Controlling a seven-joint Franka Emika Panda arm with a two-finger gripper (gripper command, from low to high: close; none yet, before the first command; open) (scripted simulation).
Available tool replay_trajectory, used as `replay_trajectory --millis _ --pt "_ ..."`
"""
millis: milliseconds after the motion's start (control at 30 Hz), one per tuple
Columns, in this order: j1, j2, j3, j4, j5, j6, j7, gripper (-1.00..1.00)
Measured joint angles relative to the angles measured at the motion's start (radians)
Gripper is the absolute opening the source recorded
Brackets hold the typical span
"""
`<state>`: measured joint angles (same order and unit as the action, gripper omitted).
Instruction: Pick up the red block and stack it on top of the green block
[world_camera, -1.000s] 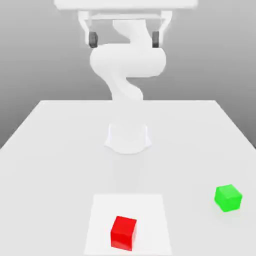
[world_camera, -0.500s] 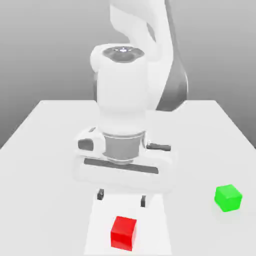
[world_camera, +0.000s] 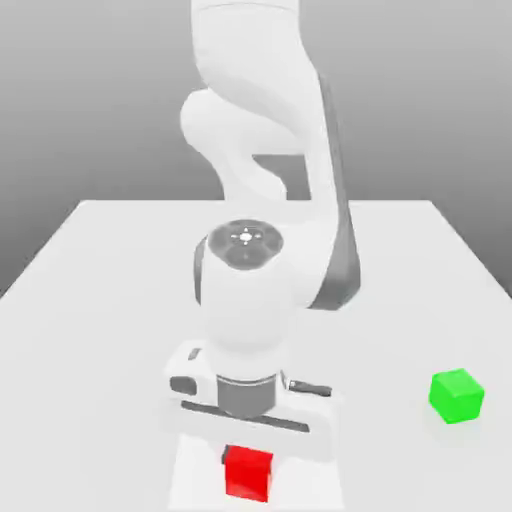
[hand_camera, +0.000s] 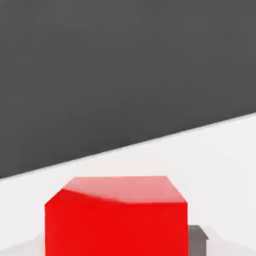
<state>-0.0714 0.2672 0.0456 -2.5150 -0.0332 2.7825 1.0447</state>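
A Panda arm bends low over the white table (world_camera: 90, 300), its gripper (world_camera: 247, 462) brought right down onto the red block (world_camera: 248, 472), which sits on a paler square patch (world_camera: 190, 480) of the surface at the near edge. The fingers themselves are tucked behind the hand's broad body in the exterior view, but the jaws read as drawn together and, judging by the block sitting directly under the hand and looming large in the hand view (hand_camera: 116, 216), they look clamped on the red block. The green block (world_camera: 457, 396) stands alone, well apart from the red one toward the exterior view's right and slightly farther from the camera.

The grasp appears to be just made; the lift has not begun, as the red block rests on the table. The next move calls for a straight rise, then a carry across to the green block and a square set-down on its top face.

The contact of the pads with the block's sides is hidden. A dark grey shape (hand_camera: 198, 239) beside the block in the hand view is cut off and hard to identify.
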Motion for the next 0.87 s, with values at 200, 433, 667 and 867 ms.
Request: replay_trajectory --millis 200,433,667,867 --pt "0.106 -0.140 0.106 -0.042 0.016 -0.097 0.055 -1.00" --pt "0.440 -0.238 0.294 -0.098 0.020 -0.139 0.203 -1.00" --pt "0.481 -0.070 0.227 -0.095 -0.125 0.015 0.326 1.00" --pt "0.484 -0.066 0.224 -0.094 -0.129 0.017 0.329 1.00"
